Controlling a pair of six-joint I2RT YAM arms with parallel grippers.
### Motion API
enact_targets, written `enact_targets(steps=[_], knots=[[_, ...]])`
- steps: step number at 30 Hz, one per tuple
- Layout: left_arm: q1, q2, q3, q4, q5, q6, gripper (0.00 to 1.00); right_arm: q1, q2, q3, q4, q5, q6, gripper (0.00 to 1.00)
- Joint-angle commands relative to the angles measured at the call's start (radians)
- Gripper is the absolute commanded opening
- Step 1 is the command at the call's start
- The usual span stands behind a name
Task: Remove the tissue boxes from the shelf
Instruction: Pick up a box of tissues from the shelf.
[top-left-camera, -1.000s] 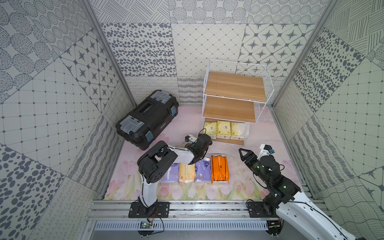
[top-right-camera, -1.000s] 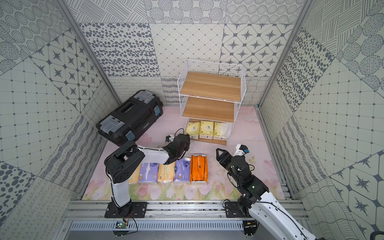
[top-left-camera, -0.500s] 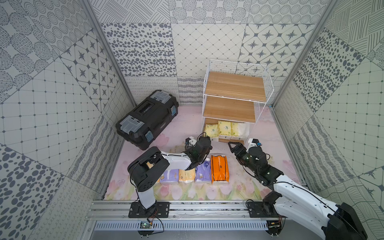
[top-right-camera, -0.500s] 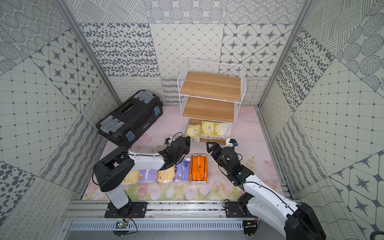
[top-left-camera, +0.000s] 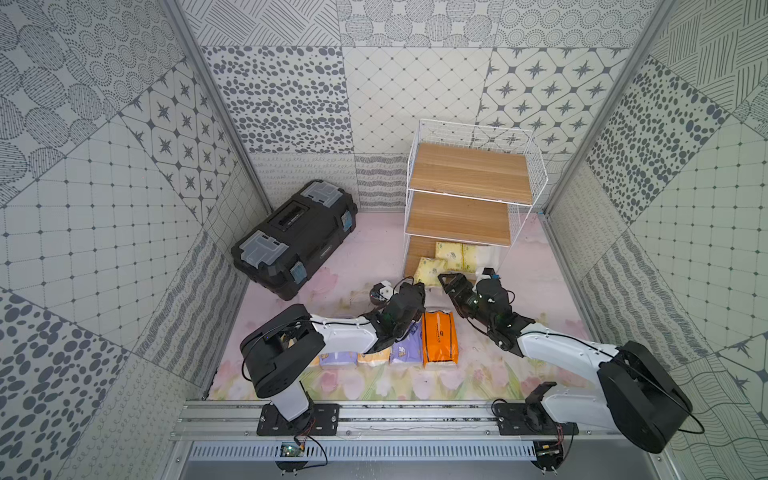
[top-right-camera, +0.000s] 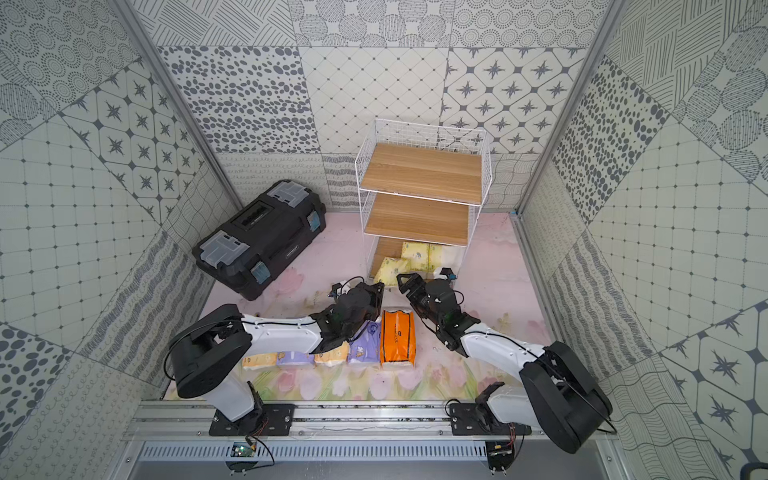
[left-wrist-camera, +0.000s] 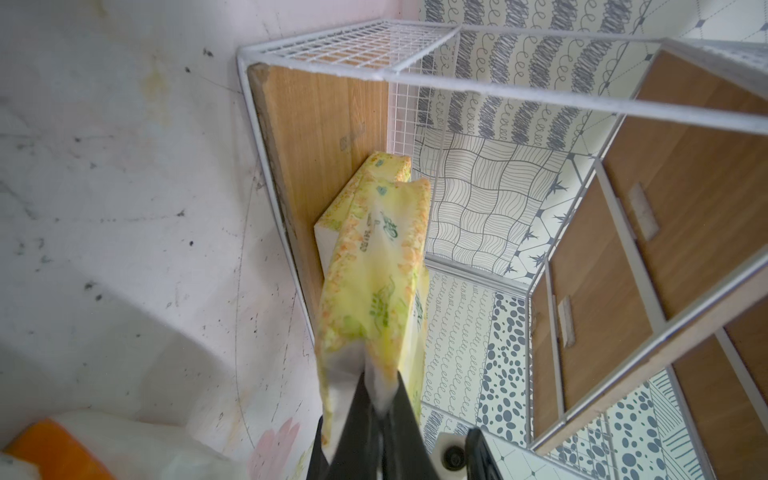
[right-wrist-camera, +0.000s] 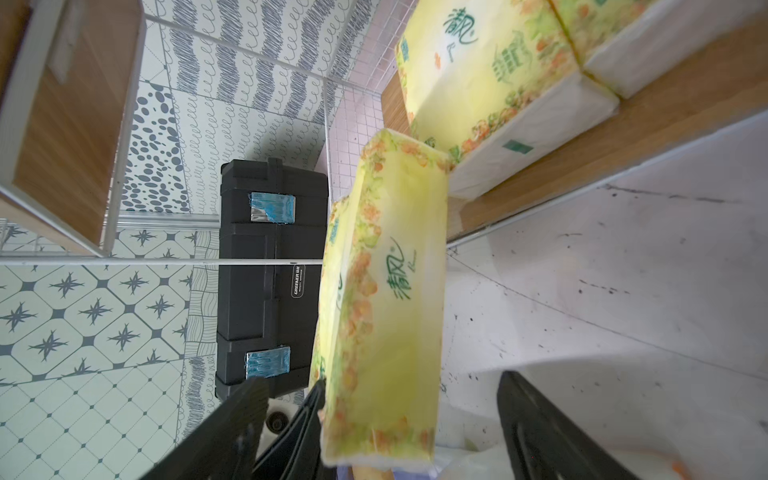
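Evidently we pinched the yellow-green tissue pack (left-wrist-camera: 374, 291) by its wrapper end in our left gripper (left-wrist-camera: 380, 382), partly off the shelf (top-left-camera: 457, 216) at its bottom board, while our right gripper (right-wrist-camera: 380, 390) stood spread near it, likely for support.

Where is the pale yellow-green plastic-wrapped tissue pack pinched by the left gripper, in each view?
Top view: pale yellow-green tissue pack at the white wire shelf's front edge.
Top view: pack, same spot.
Left wrist: mid-frame, in the left gripper.
Right wrist: mid-frame.
Shared landmark: the shelf's bottom wooden board.
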Motion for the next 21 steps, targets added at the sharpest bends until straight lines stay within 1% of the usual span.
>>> enact_targets(steps=[1,4,5,9,13,14,17,19,21], knots=[[-0.021,-0.033,-0.014,0.059,-0.031,-0.010,0.00,-0.007,0.055,0.033,0.130,-0.023,0.024,0.87],[-0.030,-0.048,-0.024,0.047,-0.034,-0.025,0.00,-0.014,0.107,0.039,0.153,-0.045,0.038,0.78],[-0.034,-0.053,-0.027,0.040,-0.035,-0.028,0.00,-0.015,0.120,0.066,0.157,-0.050,0.045,0.75],[-0.046,-0.092,-0.024,-0.035,-0.050,-0.036,0.00,-0.020,0.159,0.078,0.201,-0.062,0.068,0.57],[-0.056,-0.122,-0.018,-0.102,-0.059,-0.040,0.00,-0.023,0.165,0.079,0.222,-0.074,0.066,0.42],[-0.053,-0.126,-0.016,-0.113,-0.057,-0.043,0.02,-0.024,0.161,0.078,0.222,-0.076,0.062,0.39],[-0.053,-0.132,-0.003,-0.164,-0.053,-0.045,0.16,-0.030,0.138,0.071,0.218,-0.080,0.054,0.28],[-0.053,-0.141,0.002,-0.183,-0.053,-0.030,0.31,-0.036,0.111,0.062,0.206,-0.083,0.038,0.24],[-0.053,-0.154,0.001,-0.197,-0.054,-0.009,0.41,-0.042,0.076,0.055,0.170,-0.085,0.020,0.22]])
